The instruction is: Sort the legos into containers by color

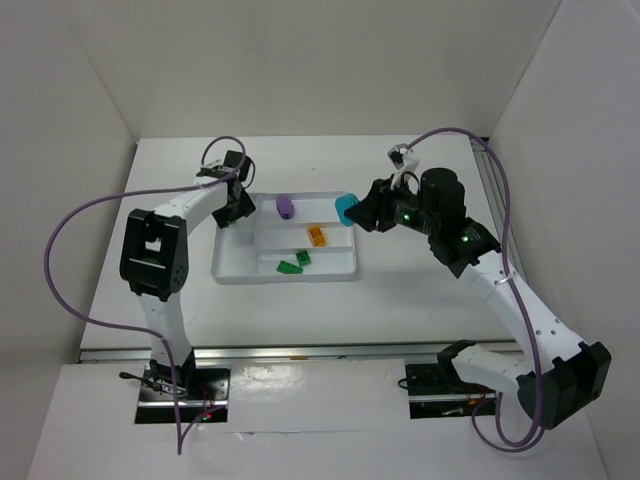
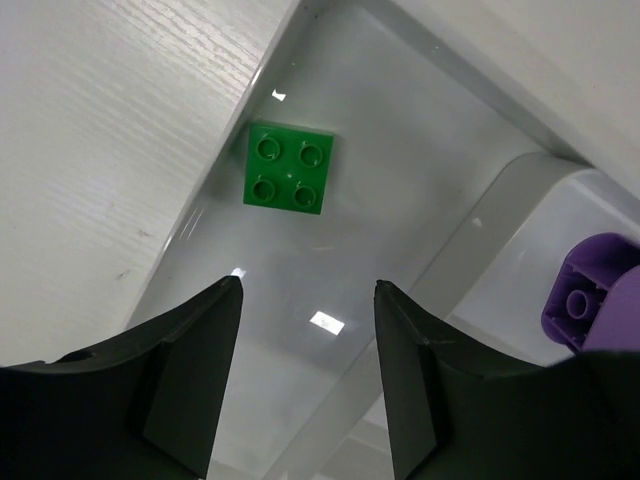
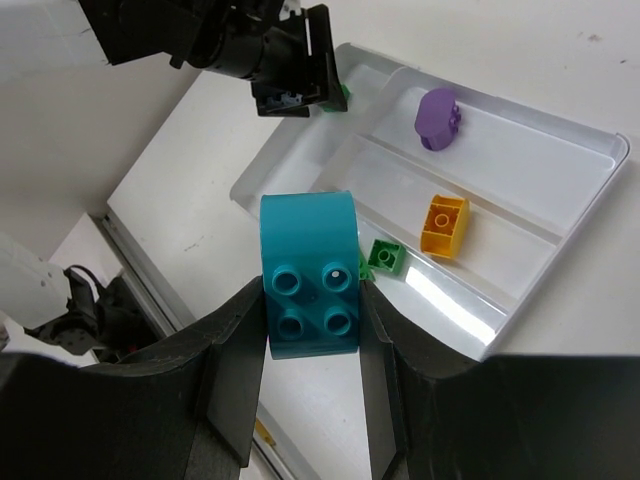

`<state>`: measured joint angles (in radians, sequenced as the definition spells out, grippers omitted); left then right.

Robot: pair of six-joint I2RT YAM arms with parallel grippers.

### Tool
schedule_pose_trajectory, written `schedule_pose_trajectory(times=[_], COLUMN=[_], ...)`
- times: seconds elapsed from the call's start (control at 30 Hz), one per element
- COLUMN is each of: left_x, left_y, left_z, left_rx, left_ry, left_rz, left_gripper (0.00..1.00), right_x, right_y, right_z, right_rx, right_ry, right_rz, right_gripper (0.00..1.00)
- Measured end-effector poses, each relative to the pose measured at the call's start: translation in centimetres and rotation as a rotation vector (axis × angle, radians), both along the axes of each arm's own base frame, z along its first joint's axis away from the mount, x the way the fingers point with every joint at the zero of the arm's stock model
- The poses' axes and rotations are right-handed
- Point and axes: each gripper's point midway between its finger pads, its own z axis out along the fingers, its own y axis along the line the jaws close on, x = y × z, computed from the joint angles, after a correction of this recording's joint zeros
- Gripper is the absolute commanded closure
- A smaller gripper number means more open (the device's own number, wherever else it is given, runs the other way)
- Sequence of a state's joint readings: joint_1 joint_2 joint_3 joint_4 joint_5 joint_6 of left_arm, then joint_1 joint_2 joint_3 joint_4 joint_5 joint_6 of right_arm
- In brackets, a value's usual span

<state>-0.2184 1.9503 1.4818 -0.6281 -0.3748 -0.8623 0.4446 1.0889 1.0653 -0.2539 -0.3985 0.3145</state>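
Note:
The white tray (image 1: pixel 230 262) lies between the arms. My right gripper (image 3: pixel 312 290) is shut on the cyan lego (image 3: pixel 308 262) and holds it in the air by the tray's right end (image 1: pixel 346 209). My left gripper (image 2: pixel 308 300) hangs open over the tray's left compartment, with nothing between its fingers. A flat green lego (image 2: pixel 289 168) lies on that compartment's floor just ahead of the fingertips. An orange lego (image 3: pixel 444 226) lies in the tray's middle compartment and two small green legos (image 1: pixel 296 262) lie in the tray's near part. A purple lego (image 1: pixel 286 207) sits in a back compartment.
A raised divider (image 2: pixel 500 215) separates the left compartment from the one with the purple lego (image 2: pixel 590 298). White walls close in the table at the back and both sides. Purple cables (image 1: pixel 60 240) loop off both arms.

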Motion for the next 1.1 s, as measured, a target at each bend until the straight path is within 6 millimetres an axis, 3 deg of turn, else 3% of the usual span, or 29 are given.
schedule_pose_trajectory(times=[0.17,0.43,0.63,0.93,1.1], left_x=[0.7,0.8,1.6,2.2,2.8], left_y=[0.0,1.1,1.5,2.0,1.8], left_z=[-0.8,-2.6,-2.5,-3.3,-3.2], left_rx=[0.0,0.03,0.066,0.112,0.106], left_ry=[0.001,0.037,0.009,0.004,-0.017], left_rz=[0.008,0.033,0.047,0.058,0.056], left_gripper=[0.23,0.24,0.25,0.41,0.66], right_x=[0.0,-0.1,-0.1,-0.2,-0.2], right_y=[-0.3,-0.5,-0.5,-0.7,-0.7], right_z=[-0.5,-0.8,-0.9,-1.3,-1.4], right_rx=[-0.016,-0.029,-0.034,-0.044,-0.047], right_ry=[0.013,0.017,0.02,0.033,0.038], right_rz=[-0.005,-0.005,-0.008,-0.013,-0.013], right_gripper=[0.75,0.75,0.75,0.75,0.75])
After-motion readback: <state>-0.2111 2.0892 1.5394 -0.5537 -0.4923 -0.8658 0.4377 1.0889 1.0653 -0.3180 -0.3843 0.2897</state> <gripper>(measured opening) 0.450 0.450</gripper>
